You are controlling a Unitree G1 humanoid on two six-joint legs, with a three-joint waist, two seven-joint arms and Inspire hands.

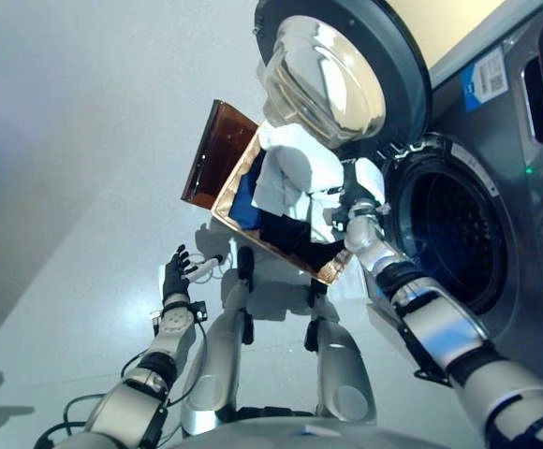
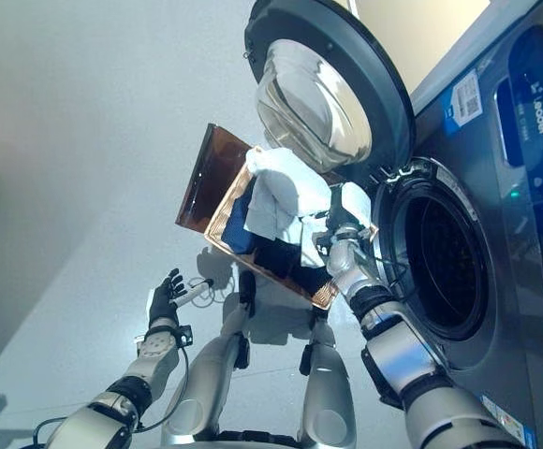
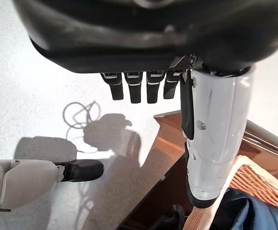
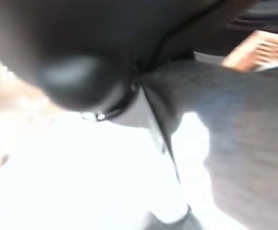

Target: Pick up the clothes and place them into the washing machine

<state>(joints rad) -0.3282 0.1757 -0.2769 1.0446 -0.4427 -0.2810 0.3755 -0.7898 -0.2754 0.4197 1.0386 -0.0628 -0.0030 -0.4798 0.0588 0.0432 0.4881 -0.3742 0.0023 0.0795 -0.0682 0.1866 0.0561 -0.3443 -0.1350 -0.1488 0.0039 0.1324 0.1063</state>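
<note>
Where basket brims: clothes under right hand

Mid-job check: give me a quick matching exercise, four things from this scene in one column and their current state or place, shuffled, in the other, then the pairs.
Things:
1. washer door
2. white cloth
3. left hand
4. right hand

States:
A. on the clothes in the basket
B. swung open
C. heaped on top of the basket
D. empty, fingers spread above the floor

Pairs: 1-B, 2-C, 3-D, 4-A
</note>
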